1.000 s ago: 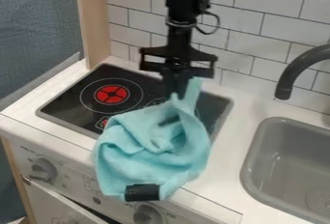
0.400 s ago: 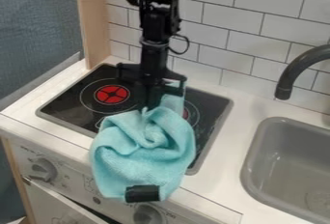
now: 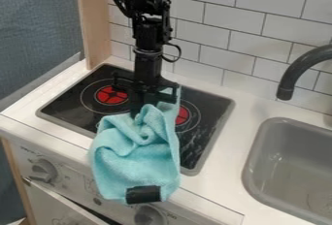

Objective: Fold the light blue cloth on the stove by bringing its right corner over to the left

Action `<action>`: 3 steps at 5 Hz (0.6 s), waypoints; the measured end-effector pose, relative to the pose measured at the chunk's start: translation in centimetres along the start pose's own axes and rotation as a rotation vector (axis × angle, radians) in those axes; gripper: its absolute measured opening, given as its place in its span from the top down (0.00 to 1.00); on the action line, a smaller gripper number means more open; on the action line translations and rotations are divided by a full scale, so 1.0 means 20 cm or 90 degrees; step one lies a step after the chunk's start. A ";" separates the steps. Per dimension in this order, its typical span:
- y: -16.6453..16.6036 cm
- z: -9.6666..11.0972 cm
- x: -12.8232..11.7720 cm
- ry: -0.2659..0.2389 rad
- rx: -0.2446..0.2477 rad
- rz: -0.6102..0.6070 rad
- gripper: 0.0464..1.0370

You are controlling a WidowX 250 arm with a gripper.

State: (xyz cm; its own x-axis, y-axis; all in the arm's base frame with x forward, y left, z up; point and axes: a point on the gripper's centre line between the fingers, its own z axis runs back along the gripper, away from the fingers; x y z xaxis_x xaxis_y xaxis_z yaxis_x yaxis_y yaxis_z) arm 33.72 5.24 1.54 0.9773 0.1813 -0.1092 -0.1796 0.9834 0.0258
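teal cloth (image 3: 139, 158) gripped by black gripper (image 3: 144, 110), fingertips partly hidden in folds, arm cut off above

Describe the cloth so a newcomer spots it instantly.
Find the black stovetop, left of the gray sink. Over its front edge drapes a crumpled cloth, upper end at the gripper, black strip at the bottom. Among the hard black, white and gray surfaces, it alone is light turquoise.

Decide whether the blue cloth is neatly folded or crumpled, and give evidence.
Crumpled: the blue cloth bunches into uneven, curling folds, with no squared layers.
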 end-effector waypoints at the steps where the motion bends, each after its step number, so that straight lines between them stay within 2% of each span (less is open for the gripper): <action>1: 0.03 0.00 0.00 0.004 0.002 0.012 0.49; 2: 0.03 0.00 -0.01 0.006 0.003 0.012 0.20; 3: 0.03 0.00 -0.01 0.008 0.001 0.013 0.02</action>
State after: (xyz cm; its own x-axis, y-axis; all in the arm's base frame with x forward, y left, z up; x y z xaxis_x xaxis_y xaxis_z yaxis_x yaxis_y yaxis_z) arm 33.45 5.83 1.65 0.9721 0.2010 -0.1211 -0.1989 0.9796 0.0295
